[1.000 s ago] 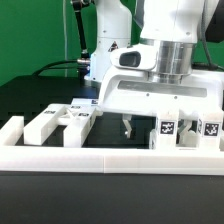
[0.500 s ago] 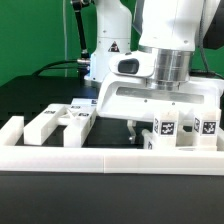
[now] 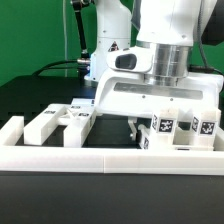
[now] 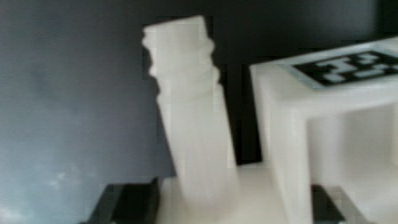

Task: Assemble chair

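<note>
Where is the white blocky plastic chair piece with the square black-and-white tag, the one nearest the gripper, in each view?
Exterior view: the white tagged chair piece stands behind the long white rail, just to the exterior view's right of the gripper.
Wrist view: close up, tag towards the camera, beside the ridged white post.
Shared landmark: the gripper's dark fingers.

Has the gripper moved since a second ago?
Barely. Against the white rail, the gripper stayed about where it was, beside the tagged posts.
</note>
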Available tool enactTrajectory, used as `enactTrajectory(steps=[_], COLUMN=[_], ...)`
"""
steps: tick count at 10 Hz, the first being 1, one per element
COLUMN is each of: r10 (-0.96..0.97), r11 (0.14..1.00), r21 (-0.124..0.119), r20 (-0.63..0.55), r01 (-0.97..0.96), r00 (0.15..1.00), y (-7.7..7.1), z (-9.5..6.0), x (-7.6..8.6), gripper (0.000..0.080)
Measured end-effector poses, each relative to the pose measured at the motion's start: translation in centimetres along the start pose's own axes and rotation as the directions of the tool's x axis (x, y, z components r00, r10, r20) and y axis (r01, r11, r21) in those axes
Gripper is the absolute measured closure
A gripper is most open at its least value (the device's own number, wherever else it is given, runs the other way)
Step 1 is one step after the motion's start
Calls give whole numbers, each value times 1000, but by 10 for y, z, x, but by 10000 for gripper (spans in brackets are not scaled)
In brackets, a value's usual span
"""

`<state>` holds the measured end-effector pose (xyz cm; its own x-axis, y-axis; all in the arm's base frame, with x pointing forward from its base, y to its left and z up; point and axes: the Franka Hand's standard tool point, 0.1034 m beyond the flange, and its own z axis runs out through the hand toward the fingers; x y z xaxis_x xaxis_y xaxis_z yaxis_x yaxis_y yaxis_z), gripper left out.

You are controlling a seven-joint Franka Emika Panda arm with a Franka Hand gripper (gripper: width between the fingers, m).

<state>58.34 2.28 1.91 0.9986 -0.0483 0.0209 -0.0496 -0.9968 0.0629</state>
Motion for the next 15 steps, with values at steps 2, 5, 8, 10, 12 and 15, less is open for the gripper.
enactTrajectory(steps=[2, 5, 8, 10, 12, 15], r10=[18, 37, 37, 69, 67, 70], r11=[1000, 998, 998, 995, 996, 996], r21=[13, 41, 47, 34, 20, 3], r20=[29, 82, 191, 389, 516, 633], r01=[-19, -41, -46, -89, -91, -93], r00=[999, 996, 981, 919, 854, 771], y=[7, 12, 12, 12, 12, 17], z=[-19, -48, -44, -49, -52, -56], x=[-3, -8, -15, -24, -19, -11], gripper=[465, 465, 470, 470, 470, 489])
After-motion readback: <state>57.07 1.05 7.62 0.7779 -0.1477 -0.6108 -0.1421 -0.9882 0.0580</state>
